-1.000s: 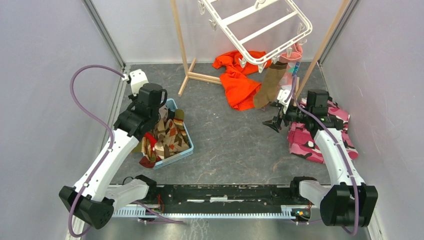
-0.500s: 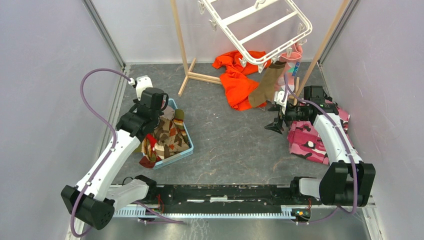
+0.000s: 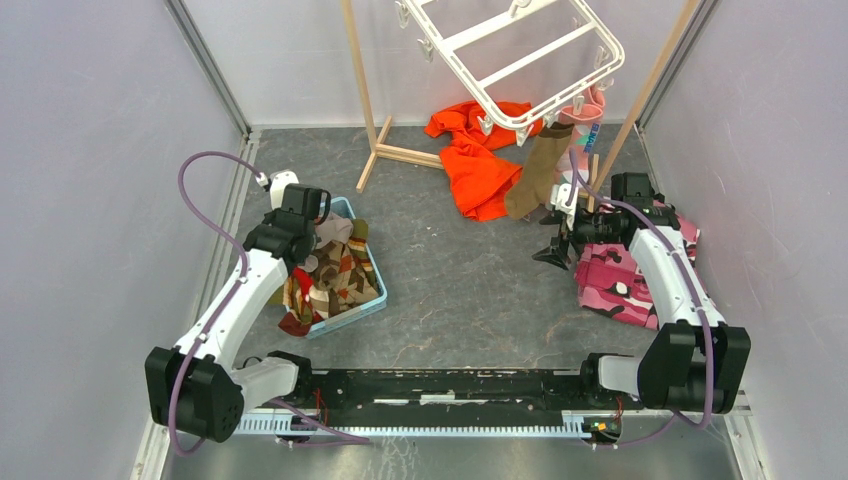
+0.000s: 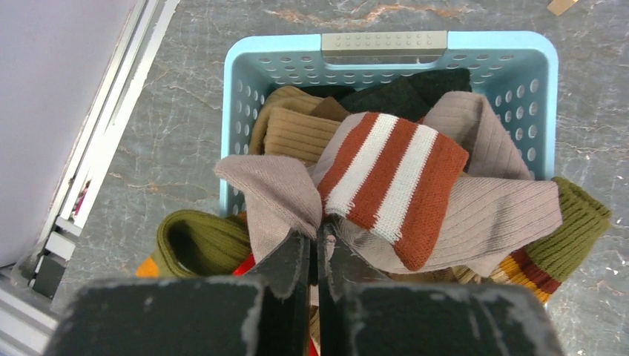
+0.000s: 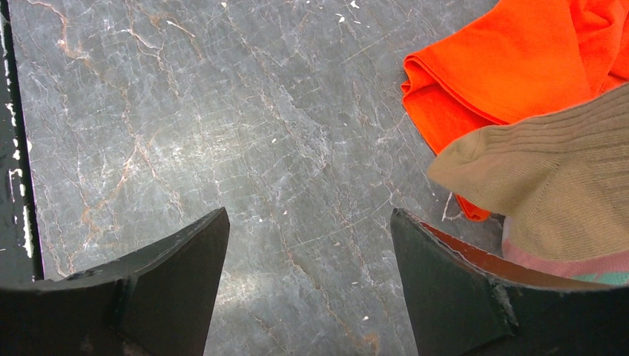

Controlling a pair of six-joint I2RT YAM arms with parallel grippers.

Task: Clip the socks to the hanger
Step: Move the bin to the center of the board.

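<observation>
With the left gripper (image 4: pixel 317 241) pinched shut on a taupe, rust-striped sock (image 4: pixel 386 178) atop the blue basket (image 4: pixel 384 41) and the right gripper (image 5: pixel 308 252) gaping empty near the white hanger (image 3: pixel 520 60), the pick was in hand; next, probably, letting go of it over the basket and gripping again.

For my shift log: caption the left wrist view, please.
Left hand pinches a taupe sock over the light-blue sock basket.

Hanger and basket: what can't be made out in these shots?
1. hanger: far end cut off by the top edge, top view.
2. Its clips on the brown sock: too small, top view.
3. basket: lower socks buried under upper ones, near end behind left pincer, left wrist view.
4. taupe sock: pinched part hidden between the shut jaws, left wrist view.
</observation>
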